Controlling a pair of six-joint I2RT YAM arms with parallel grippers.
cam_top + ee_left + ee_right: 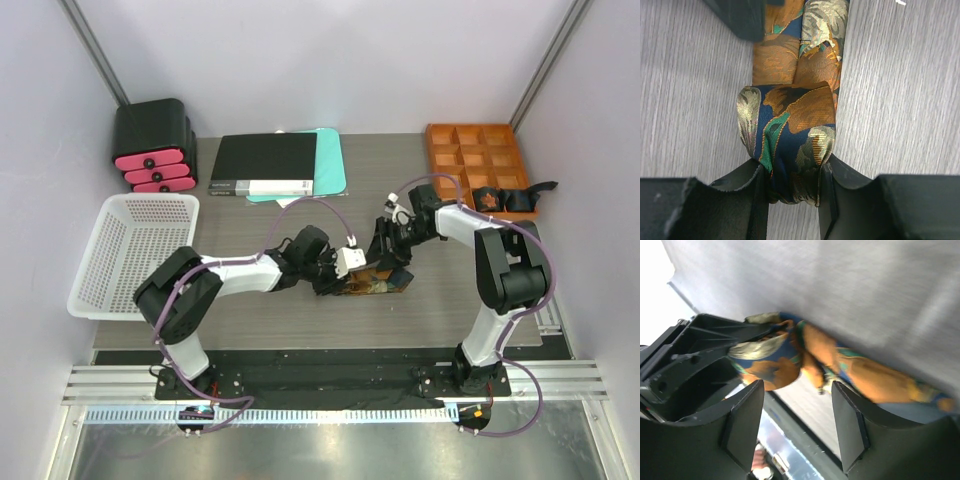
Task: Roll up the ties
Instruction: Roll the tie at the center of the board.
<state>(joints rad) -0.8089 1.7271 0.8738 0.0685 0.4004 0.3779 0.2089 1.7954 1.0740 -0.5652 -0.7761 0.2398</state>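
A tie (378,283) of dark blue cloth with orange, gold and green patterning lies on the grey table between the two arms. Its near end is wound into a roll (790,127), and the flat length runs away from it. My left gripper (792,175) is shut on that roll, one finger on each side. In the top view the left gripper (340,272) sits at the tie's left end. My right gripper (797,405) stands open just off the tie (860,372), with nothing between its fingers. It hangs at the tie's back edge, around the middle.
A white basket (130,250) stands at the left and a black and pink drawer unit (152,150) at the back left. A black folder (265,165) on a teal sheet (330,160) lies at the back. At the back right, an orange compartment tray (475,155) has dark cloth at its near corner.
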